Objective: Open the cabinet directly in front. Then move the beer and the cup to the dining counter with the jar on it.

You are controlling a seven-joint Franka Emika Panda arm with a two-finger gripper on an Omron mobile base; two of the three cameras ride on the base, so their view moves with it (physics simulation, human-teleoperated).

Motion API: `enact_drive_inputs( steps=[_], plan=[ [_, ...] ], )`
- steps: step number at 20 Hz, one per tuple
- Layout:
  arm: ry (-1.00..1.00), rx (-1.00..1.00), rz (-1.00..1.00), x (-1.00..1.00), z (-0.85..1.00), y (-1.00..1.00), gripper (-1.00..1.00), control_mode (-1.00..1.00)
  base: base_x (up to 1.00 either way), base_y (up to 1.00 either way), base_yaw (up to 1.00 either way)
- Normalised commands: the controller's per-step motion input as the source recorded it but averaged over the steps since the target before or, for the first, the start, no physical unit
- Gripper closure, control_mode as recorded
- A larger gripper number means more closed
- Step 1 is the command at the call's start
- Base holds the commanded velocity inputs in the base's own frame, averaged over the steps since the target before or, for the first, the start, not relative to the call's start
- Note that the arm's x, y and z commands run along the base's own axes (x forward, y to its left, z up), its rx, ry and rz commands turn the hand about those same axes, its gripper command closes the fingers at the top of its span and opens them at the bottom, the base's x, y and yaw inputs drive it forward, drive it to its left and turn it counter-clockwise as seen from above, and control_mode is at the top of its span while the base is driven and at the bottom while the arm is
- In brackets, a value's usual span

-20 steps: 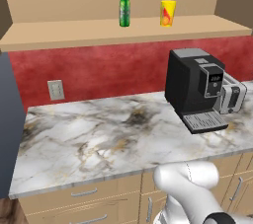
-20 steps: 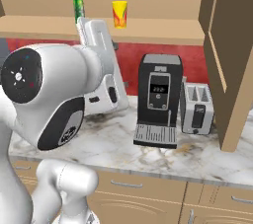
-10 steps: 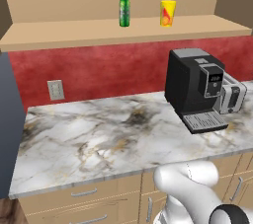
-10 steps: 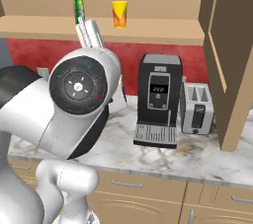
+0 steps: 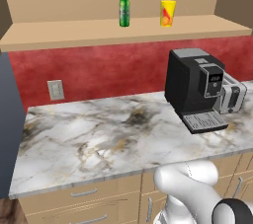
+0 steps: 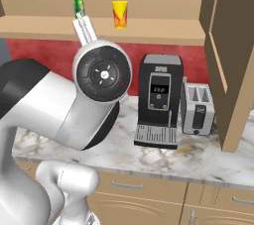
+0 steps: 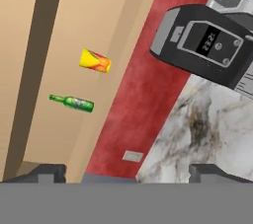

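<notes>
Red backsplash, marble worktop (image 5: 113, 139) against the wall, an open shelf above it — that's the setting. From the hand camera the gripper (image 7: 126, 173) shows two dark fingertips (image 7: 47, 172) standing wide apart at the bottom edge, nothing between them, so the hand is empty and spread. The whole view is rolled sideways, looking past the tips at the shelf.

Out from the hand: the beer (image 7: 72, 102) and the cup (image 7: 95, 60) stand near each other on the cabinet (image 6: 233, 60) shelf, well away from the fingers. In the base views the beer (image 5: 124, 5) stands left of the cup (image 5: 168, 13), both upright, apart. Below sit a black coffee machine (image 5: 195, 87) and a toaster (image 6: 198, 107).

Progress, as I judge it: the cabinet door hangs swung out at the right, so opening looks done. Both carries remain; neither item is touched.

Hard to see: the arm's big joint blocks much of the right base view and covers the beer's lower part there. The door's handle is not clear, and the door is cut off by the frame.
</notes>
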Motion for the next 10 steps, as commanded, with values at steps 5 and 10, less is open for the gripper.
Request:
enact_drive_inputs(
  steps=[5,10],
  plan=[
    [-0.01,0.00,0.00,0.18,0.00,0.13,-1.00,-1.00,0.00,0.00,0.00],
    [-0.05,0.00,-0.04,0.13,0.00,0.09,-1.00,-1.00,0.00,0.00,0.00]
  ],
)
